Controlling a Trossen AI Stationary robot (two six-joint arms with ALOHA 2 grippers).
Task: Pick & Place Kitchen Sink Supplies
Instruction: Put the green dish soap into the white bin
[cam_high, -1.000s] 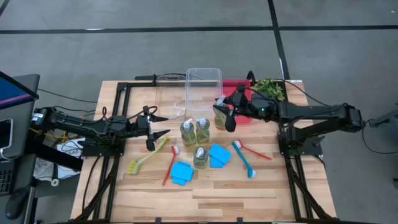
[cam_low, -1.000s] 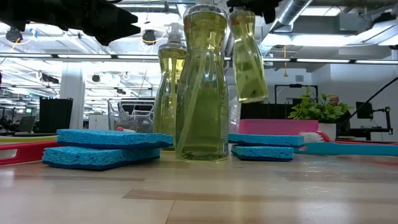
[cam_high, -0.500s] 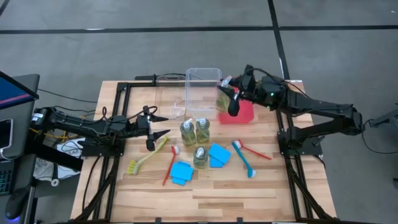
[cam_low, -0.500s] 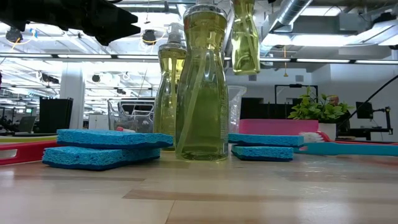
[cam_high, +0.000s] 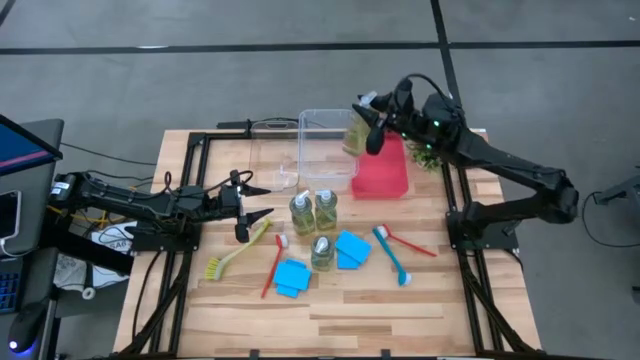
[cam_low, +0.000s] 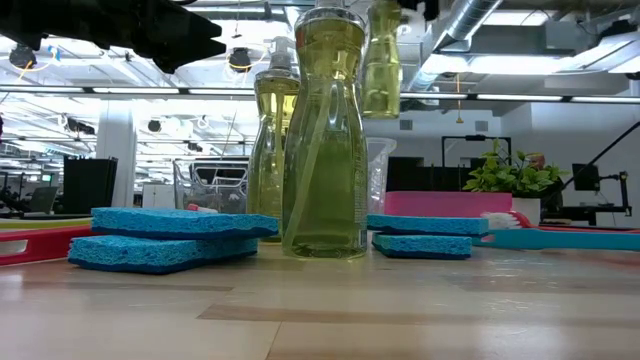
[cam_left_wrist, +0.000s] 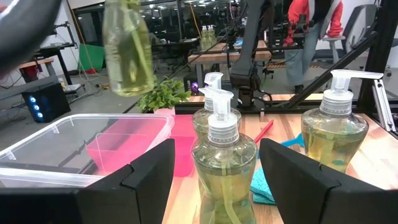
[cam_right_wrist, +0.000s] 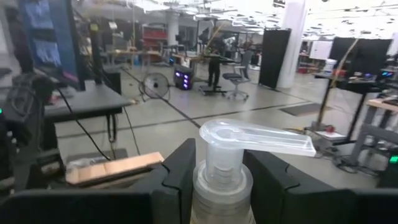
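Right gripper (cam_high: 368, 128) is gripping 1 bottle (cam_high: 357, 130) by its neck, suspending it above the clear bin (cam_high: 326, 148) beside the red bin (cam_high: 381, 172). Left gripper (cam_high: 262, 203) is hovering with fingers parted near 3 bottles (cam_high: 312, 210) standing on the tabletop (cam_high: 400, 310).

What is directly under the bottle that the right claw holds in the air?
In the high view the held bottle hangs over the clear bin's right edge, beside the red bin. The rim below it is hidden.
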